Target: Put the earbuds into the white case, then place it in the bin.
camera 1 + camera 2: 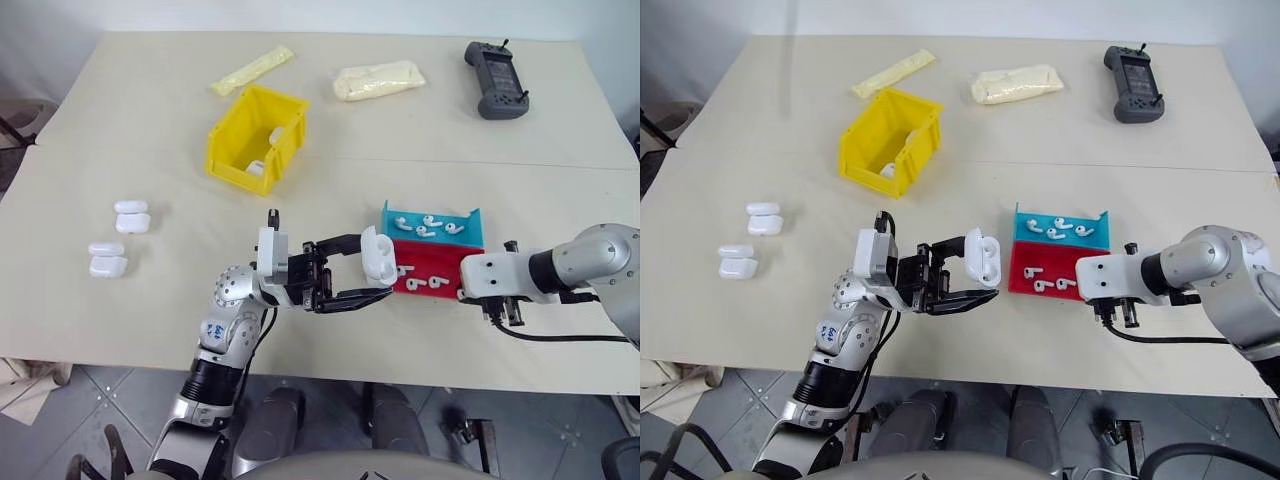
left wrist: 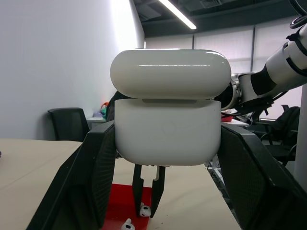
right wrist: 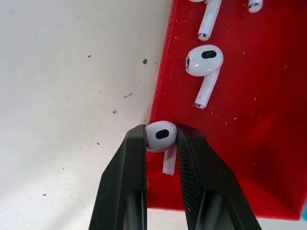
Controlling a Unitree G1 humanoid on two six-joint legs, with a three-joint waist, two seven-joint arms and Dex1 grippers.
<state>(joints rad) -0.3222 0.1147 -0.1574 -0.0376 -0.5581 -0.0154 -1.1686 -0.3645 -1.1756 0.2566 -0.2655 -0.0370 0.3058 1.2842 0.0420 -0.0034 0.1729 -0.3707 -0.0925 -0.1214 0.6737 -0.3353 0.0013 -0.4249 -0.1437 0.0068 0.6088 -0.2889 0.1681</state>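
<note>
Nearest the head camera, the left gripper is clamped on the white case, one black finger on each side of its body (the lid stands ajar, a dark gap showing under it in the left wrist view), and holds it up above the table, close to the near left corner of the red tray.

Just right of that, the right gripper points down at the near edge of the red tray with its fingers pinched on one of the earbuds; the bud's head sits between the pads and its stem hangs below. Another earbud lies loose on the red floor a little beyond it, and more lie farther in.

Behind the red tray and touching it is the blue tray, with several earbuds in it. Over to the left, well apart from the trays, two more white cases rest on the table.

Farther back stands the bin, yellow, with white items inside. Beyond it lie two pale yellow packets and, at the far right, a dark handheld controller
</note>
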